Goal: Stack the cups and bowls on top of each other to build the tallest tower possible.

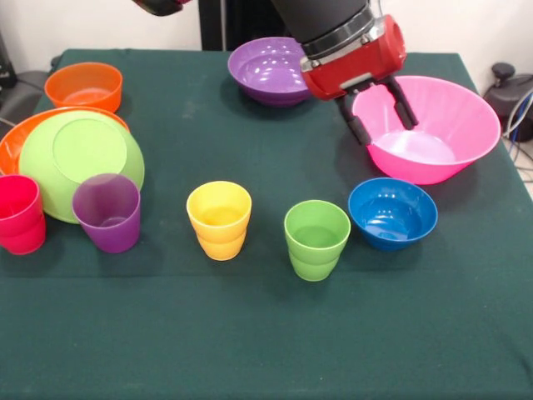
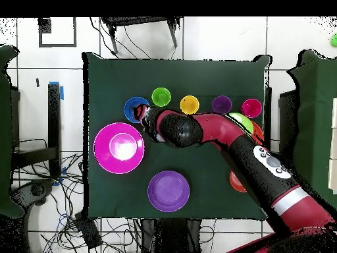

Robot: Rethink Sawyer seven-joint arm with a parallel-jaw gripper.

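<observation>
My gripper [image 1: 385,127] [image 2: 141,117] is open and hovers near the left rim of the upright pink bowl [image 1: 441,133] [image 2: 118,147]. Behind it sits the purple bowl [image 1: 266,71] [image 2: 168,191]. The small blue bowl [image 1: 392,213] [image 2: 134,105] is in front. A row holds the green cup [image 1: 316,239] [image 2: 161,97], yellow cup [image 1: 219,220] [image 2: 189,104], purple cup [image 1: 107,212] [image 2: 222,103] and red cup [image 1: 18,214] [image 2: 251,107]. The only pile is the lime green bowl [image 1: 79,162] upside down on the large orange bowl [image 1: 15,143].
A small orange bowl [image 1: 83,86] stands at the far left corner. The arm [image 2: 217,135] crosses over the table [image 1: 250,333] and hides part of the lime green bowl from above. Cables and a black object [image 1: 505,83] lie past the table's right edge.
</observation>
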